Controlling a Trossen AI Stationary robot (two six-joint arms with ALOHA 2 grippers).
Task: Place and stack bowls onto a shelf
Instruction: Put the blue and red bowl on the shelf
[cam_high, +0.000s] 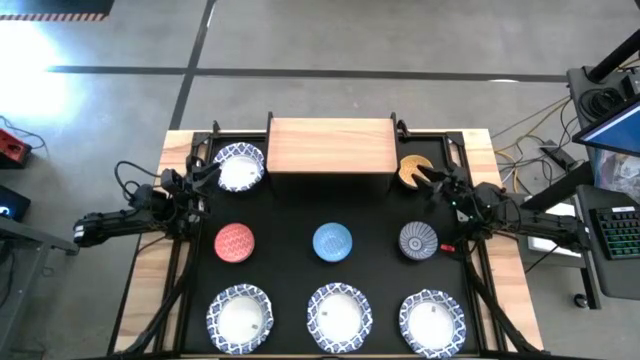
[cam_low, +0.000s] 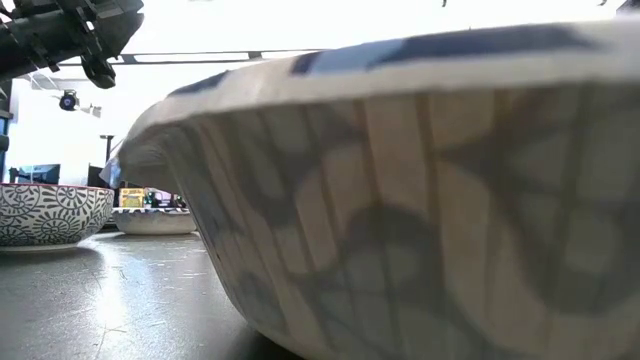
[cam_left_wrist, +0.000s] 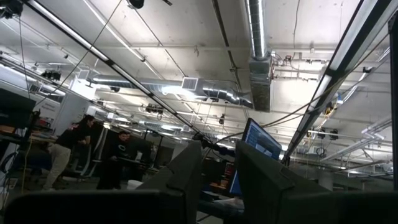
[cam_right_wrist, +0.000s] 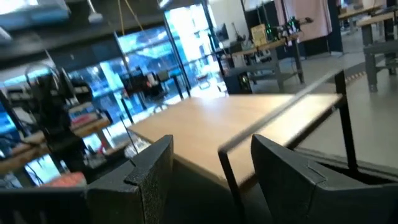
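The shelf (cam_high: 330, 147), a light-wood board on dark legs, stands at the far middle of the tabletop (cam_high: 478, 150) with nothing on it. All eight bowls sit on the black mat (cam_high: 285, 262) and none is stacked. One white bowl with a blue rim (cam_high: 240, 168) lies just left of the shelf, and the left hand (cam_high: 208, 176) is at that bowl's left rim. Whether this hand is grasping the rim or is merely beside it, I cannot tell. The yellow-tan bowl (cam_high: 413, 170) lies just right of the shelf. The right hand (cam_high: 431, 178) is at its right edge, released, with its two dark fingers (cam_right_wrist: 149, 168) spread wide. In the right wrist view nothing lies between them, and the shelf's wooden top shows beyond them. Across the middle of the mat runs a row of three small bowls, well apart from each other: the red bowl (cam_high: 235, 242) on the left, the blue bowl (cam_high: 332, 242) in the centre and the grey-patterned bowl (cam_high: 418, 241) on the right. Along the near edge stand three more white bowls with blue rims: left (cam_high: 240, 318), centre (cam_high: 338, 315) and right (cam_high: 432, 320). In the low view one of these white bowls fills most of the picture, with the red bowl farther back. The left wrist view looks up at the room's ceiling, and two people (cam_left_wrist: 68, 149) stand far off in the room.
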